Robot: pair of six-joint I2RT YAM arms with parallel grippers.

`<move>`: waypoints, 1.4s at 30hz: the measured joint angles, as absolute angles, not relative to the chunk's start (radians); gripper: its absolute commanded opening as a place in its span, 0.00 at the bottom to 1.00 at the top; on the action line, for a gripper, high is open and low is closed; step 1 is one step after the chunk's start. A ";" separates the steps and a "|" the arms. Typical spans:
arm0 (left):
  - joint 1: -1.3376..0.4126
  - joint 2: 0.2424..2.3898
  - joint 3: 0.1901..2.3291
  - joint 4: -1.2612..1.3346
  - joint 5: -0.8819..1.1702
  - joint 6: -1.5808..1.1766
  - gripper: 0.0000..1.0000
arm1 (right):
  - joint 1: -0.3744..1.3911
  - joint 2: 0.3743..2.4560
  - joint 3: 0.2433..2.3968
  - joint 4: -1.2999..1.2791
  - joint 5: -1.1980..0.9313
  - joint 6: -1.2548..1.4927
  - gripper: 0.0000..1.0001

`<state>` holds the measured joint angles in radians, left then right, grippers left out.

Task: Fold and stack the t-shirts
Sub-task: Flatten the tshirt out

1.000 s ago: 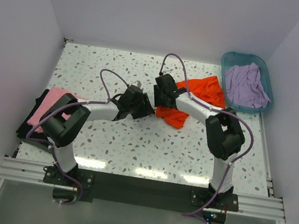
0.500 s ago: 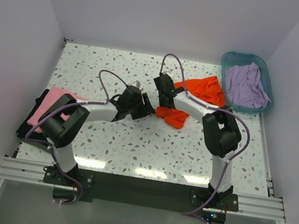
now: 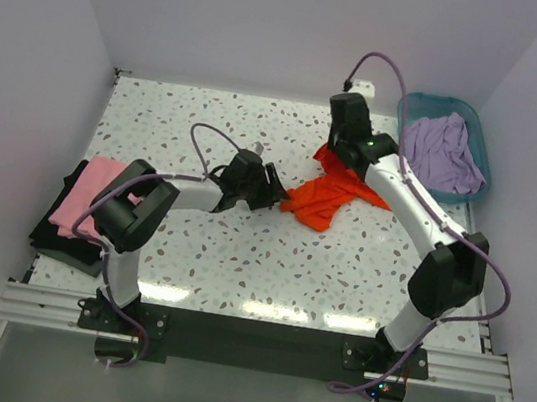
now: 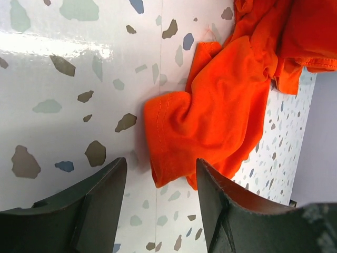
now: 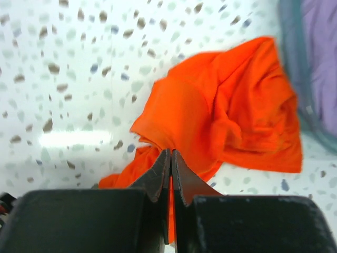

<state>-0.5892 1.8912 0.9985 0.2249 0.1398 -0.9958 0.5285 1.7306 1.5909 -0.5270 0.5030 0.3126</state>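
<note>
The orange t-shirt [image 3: 322, 197] lies crumpled at mid table, one fold pulled up. My right gripper [image 3: 337, 159] hangs above its far side, shut on that fold [image 5: 170, 153], and the orange t-shirt [image 5: 231, 110] drapes down from the pinch. My left gripper [image 3: 276, 194] is low at the shirt's left edge and open. In the left wrist view the orange hem [image 4: 163, 158] sits at the mouth of the left gripper [image 4: 160, 168], untouched by the fingers [image 4: 105, 195]. A pink t-shirt [image 3: 91, 190] lies on a black t-shirt [image 3: 53, 233] at the left edge. The lavender t-shirt [image 3: 442, 152] is in the basket.
A teal plastic basket [image 3: 481, 134] stands at the back right corner, its rim [image 5: 292, 58] close beside the lifted orange cloth. White walls close in the speckled table [image 3: 240, 257] on three sides.
My right gripper has shut on the orange t-shirt and risen back and to the right, pulling the cloth up. My left gripper slid a little right, toward the shirt's edge.
</note>
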 measured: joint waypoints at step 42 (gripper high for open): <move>-0.114 1.681 1.284 -0.038 0.165 -0.982 0.00 | 0.089 1.729 2.311 -0.742 0.397 0.337 0.00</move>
<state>-0.1143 1.6810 1.2842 -0.0383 0.1654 -0.9821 0.0887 1.7294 2.3112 -0.7422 0.3969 0.3370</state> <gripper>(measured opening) 0.018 0.010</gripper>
